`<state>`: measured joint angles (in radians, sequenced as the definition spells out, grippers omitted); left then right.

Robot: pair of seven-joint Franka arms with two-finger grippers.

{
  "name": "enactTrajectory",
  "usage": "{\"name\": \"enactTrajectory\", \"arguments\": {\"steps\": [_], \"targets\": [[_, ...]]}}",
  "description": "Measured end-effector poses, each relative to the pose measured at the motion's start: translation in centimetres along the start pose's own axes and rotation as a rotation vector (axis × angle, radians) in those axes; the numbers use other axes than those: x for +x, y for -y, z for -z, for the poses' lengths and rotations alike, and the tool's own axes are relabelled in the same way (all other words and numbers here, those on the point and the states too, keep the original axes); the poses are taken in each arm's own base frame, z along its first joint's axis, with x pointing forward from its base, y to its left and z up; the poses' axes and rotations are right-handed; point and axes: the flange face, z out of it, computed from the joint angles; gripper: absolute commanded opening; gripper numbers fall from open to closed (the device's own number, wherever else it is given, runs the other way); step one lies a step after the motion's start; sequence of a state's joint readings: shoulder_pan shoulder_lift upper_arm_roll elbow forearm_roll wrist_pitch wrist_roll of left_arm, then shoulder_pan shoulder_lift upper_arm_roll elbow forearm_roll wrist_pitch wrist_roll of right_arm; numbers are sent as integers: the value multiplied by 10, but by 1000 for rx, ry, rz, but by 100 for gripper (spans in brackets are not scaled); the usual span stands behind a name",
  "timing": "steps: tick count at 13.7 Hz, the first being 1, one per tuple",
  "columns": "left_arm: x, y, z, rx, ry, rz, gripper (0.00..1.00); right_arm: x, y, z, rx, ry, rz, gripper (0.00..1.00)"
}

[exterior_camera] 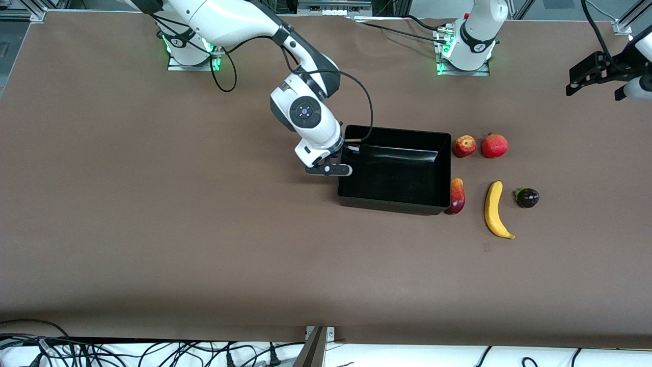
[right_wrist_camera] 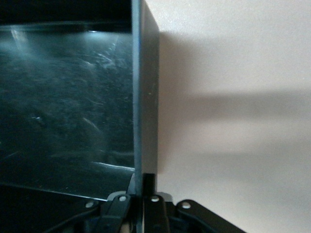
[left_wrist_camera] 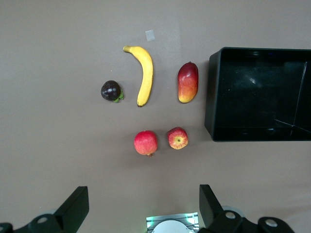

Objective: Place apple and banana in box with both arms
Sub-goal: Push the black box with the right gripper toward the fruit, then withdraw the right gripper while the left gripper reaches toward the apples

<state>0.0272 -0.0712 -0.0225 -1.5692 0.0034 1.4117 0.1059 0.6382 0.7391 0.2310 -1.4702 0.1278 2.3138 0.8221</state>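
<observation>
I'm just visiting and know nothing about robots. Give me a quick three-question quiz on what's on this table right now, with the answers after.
1. True or false: the box already holds fruit.
2. What is the right gripper doing? A) hanging over the banana B) clamped on the box's wall at the right arm's end C) holding the apple
3. Fill in: the left gripper hangs ____ above the table, over the left arm's end.

Key:
1. False; the box is empty, and the apple, the banana, the mango, the pomegranate and the dark purple fruit lie on the table beside it.
2. B
3. open
</observation>
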Motion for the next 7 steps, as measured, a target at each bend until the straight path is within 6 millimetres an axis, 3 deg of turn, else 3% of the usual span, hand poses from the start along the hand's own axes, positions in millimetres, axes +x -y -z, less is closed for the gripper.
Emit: {"name": "enactTrajectory", "arguments": {"steps": [3,5,6,7], "targets": [[7,1,-10,-3,20,0,100,5,-5,-3,-54,-52,52,100],[11,2,-15,-4,28,0,100,12,-6,6,-67,-72,64,100],[11,2,-14,-4,27,0,100,19,-7,23,-78,-78,68,100],[12,2,-15,-3,29,0,100,31,-13,51,-97,-81,74,100]]}}
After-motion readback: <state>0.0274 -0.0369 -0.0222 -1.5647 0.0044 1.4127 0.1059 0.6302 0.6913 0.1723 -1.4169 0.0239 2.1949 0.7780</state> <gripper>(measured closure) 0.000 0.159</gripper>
